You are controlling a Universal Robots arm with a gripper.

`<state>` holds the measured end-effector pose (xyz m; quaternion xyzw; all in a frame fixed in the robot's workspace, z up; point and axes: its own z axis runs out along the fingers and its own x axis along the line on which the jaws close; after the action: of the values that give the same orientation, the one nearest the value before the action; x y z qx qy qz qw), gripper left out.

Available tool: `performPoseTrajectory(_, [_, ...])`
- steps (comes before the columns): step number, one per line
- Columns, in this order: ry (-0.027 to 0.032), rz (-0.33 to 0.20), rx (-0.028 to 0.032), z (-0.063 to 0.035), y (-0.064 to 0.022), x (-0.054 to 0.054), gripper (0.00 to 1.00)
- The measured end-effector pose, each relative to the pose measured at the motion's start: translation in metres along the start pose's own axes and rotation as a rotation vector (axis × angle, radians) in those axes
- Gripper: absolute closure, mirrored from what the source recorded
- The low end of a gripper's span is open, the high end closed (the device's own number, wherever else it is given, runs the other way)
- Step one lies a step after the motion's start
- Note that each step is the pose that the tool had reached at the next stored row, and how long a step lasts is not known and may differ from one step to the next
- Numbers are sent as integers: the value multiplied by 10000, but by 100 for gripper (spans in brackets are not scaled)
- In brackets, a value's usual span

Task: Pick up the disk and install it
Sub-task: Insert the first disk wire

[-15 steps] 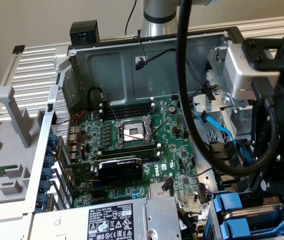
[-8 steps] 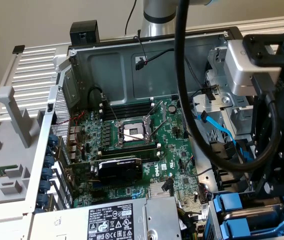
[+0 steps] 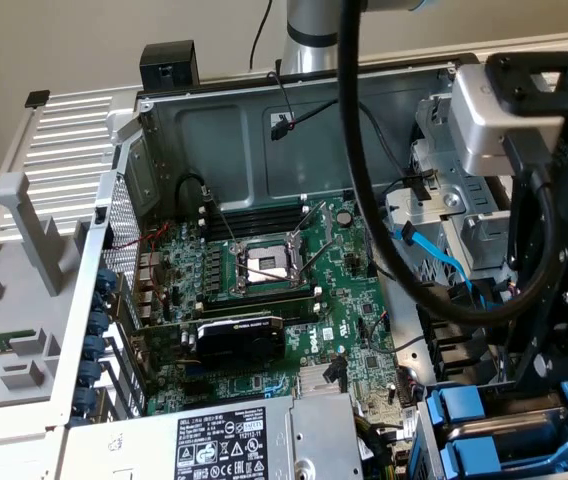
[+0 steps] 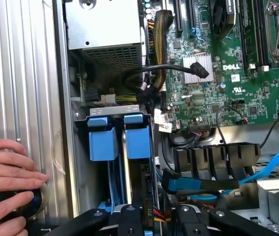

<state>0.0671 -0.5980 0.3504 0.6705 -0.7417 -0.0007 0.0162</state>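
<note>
The computer case (image 3: 264,120) lies open, with its drive cage (image 3: 524,440) at the near corner on the exterior view's right, where the robot arm (image 3: 564,280) reaches down. In the wrist view the gripper (image 4: 157,216) hangs over that cage with its fingers (image 4: 129,216) apart and clamped on nothing. The disk (image 4: 148,196) stands on edge between them, closer to one finger. It shows as a dark slab with a sliver of blue carrier at the gripper's end, in the slot just beside two blue-fronted drive carriers (image 4: 102,142). How deep it sits cannot be told. Beyond the cage lie the green Dell motherboard (image 3: 344,310), its bare processor socket (image 3: 264,265) and a black graphics card (image 3: 239,335). The grey power supply (image 3: 224,440) sits near, left of the cage. A person's hand (image 4: 4,169) rests on a dark round knob with a blue glow (image 4: 20,200), by the ribbed grey panel (image 4: 21,73).
</note>
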Motion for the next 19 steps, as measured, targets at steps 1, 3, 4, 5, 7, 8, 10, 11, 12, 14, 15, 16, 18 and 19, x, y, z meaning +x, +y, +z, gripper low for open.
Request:
performPoseTrajectory(1, [-2,5,12,-34,1,0,69])
performPoseTrajectory(3, [-3,12,35,-92,6,-1,69])
performPoseTrajectory(4, [-3,13,52,-120,8,-2,69])
performPoseTrajectory(5, [-7,12,71,-148,10,-3,69])
performPoseTrajectory(7, [-10,13,104,-202,13,-3,69])
performPoseTrajectory(8, [-12,14,122,-231,14,-3,69])
performPoseTrajectory(10, [-15,17,155,-287,18,-2,69])
performPoseTrajectory(11, [-16,18,170,-317,19,-1,69])
performPoseTrajectory(12, [-19,19,184,-350,20,-1,69])
performPoseTrajectory(14, [-21,23,207,-403,24,-3,69])
performPoseTrajectory(15, [-20,25,219,-434,26,-5,69])
performPoseTrajectory(16, [-22,26,230,-464,29,-8,69])
performPoseTrajectory(18, [-22,29,247,-525,38,-14,69])
performPoseTrajectory(19, [-18,34,247,-541,49,-13,69])
